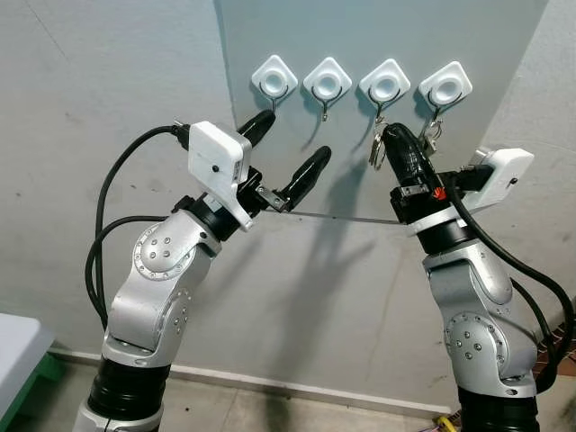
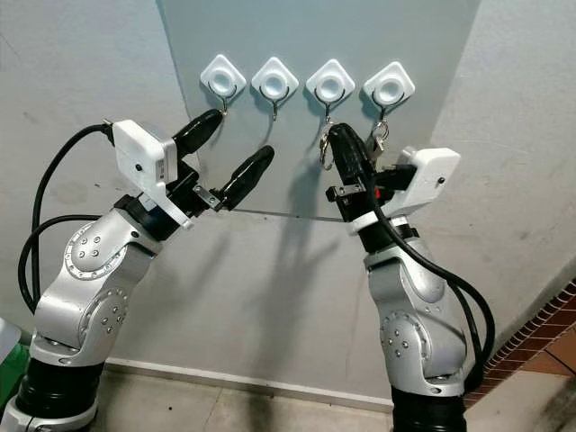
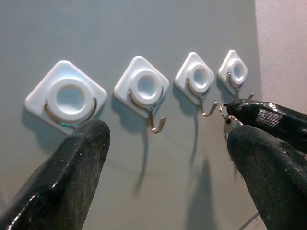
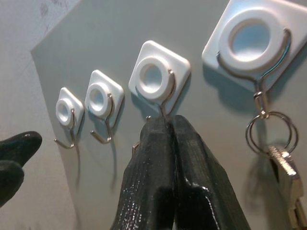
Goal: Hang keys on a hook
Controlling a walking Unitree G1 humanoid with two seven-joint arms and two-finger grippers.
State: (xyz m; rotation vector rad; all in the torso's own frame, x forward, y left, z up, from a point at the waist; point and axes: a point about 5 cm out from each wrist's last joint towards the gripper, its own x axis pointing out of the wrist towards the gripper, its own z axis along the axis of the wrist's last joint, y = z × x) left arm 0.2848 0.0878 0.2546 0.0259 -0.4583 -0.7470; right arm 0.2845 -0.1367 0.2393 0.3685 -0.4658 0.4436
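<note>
White plastic squares, four of them, sit in a row on a grey panel (image 1: 360, 36), each carrying a wire hook; I take the third hook (image 4: 163, 103), counting from the robot's left, as the landmark. The right gripper (image 4: 165, 132) is raised to it, fingers pressed together with their tips a little short of the wire just under its plate; a bunch of keys (image 1: 377, 148) hangs just below this hook, beside the fingers. The hook next along towards the robot's right (image 4: 261, 91) already carries a ring and key (image 4: 283, 167), so at least one set is up. The left gripper (image 1: 286, 151) is held wide apart and empty, one finger reaching below the far-left hook (image 1: 272, 97), the other under the second.

By my judgement the hang is near its last step; what is left is to put the ring over the hook, let go and draw back.

The ring has not yet seated over the third hook; whether the black fingers pinch the keys cannot be made out.
</note>
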